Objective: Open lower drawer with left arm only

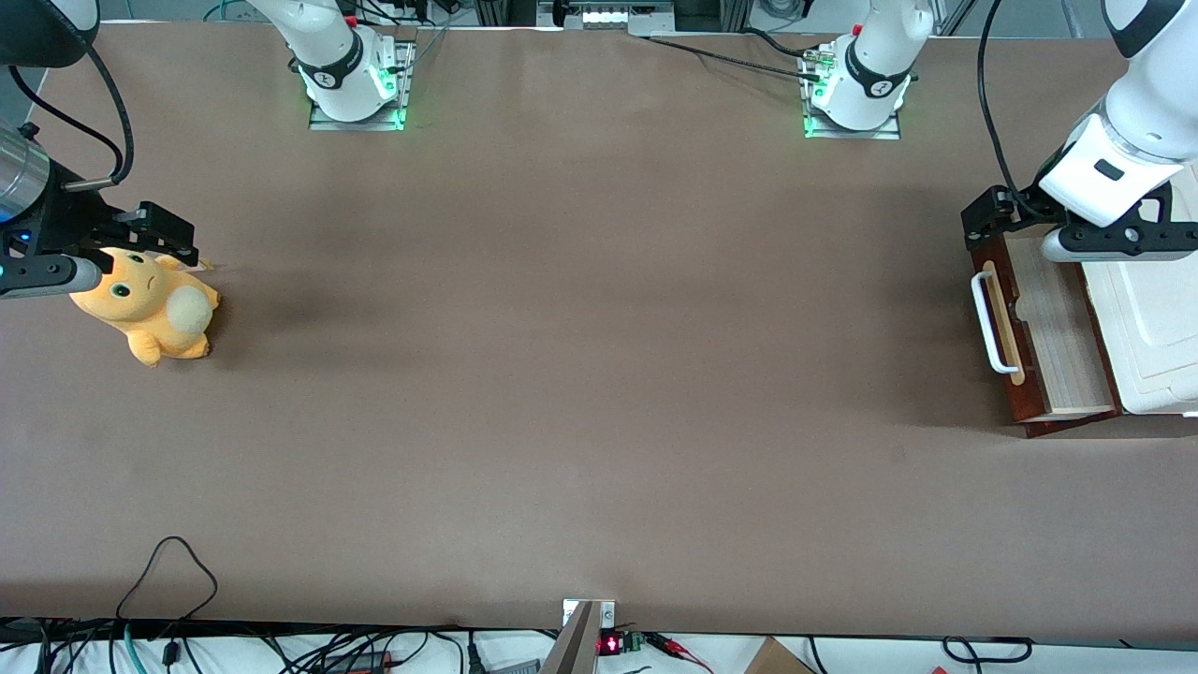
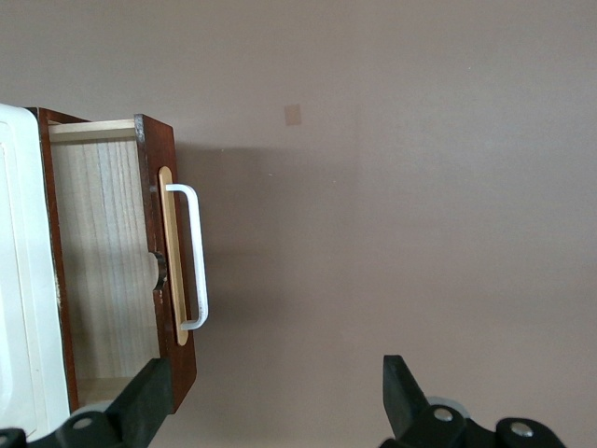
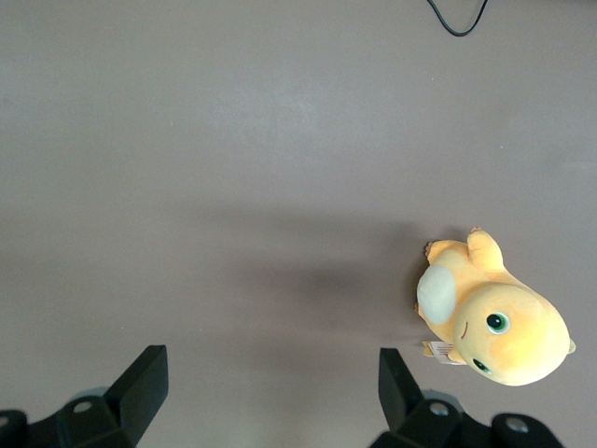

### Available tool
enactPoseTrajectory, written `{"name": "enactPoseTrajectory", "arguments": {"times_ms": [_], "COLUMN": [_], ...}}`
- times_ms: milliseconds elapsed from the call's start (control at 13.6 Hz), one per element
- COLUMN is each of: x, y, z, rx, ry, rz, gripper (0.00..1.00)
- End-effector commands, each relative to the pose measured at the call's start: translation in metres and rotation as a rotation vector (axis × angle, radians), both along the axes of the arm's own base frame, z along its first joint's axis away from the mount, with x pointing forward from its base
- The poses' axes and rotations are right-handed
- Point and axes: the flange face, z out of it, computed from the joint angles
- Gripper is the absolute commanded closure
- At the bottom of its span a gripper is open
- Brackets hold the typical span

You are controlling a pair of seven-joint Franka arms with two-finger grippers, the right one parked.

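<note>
The lower drawer (image 1: pixel 1058 318) stands pulled out of the white cabinet (image 1: pixel 1156 318) at the working arm's end of the table, its pale wood inside showing. Its dark reddish-brown front (image 2: pixel 187 369) carries a white bar handle (image 1: pixel 983 323) on a pale strip. The handle also shows in the left wrist view (image 2: pixel 198 261). My left gripper (image 1: pixel 1015 220) hovers above the end of the drawer farther from the front camera. In the left wrist view the gripper (image 2: pixel 275 401) is open and empty, with one finger (image 2: pixel 149 397) over the drawer front's corner and the other over bare table.
An orange plush toy (image 1: pixel 150 314) lies at the parked arm's end of the table, also in the right wrist view (image 3: pixel 494 322). Two arm bases (image 1: pixel 356 84) stand along the table edge farthest from the front camera. A black cable loop (image 1: pixel 168 562) lies near the front edge.
</note>
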Motion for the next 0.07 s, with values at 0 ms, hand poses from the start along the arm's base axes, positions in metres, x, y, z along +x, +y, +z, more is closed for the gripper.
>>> {"name": "enactPoseTrajectory", "arguments": {"times_ms": [0], "x": [-0.0056], "y": [0.0008], "z": [0.0108], "rx": [-0.022], "ry": [0.014], "rz": [-0.024], "gripper": [0.00]}}
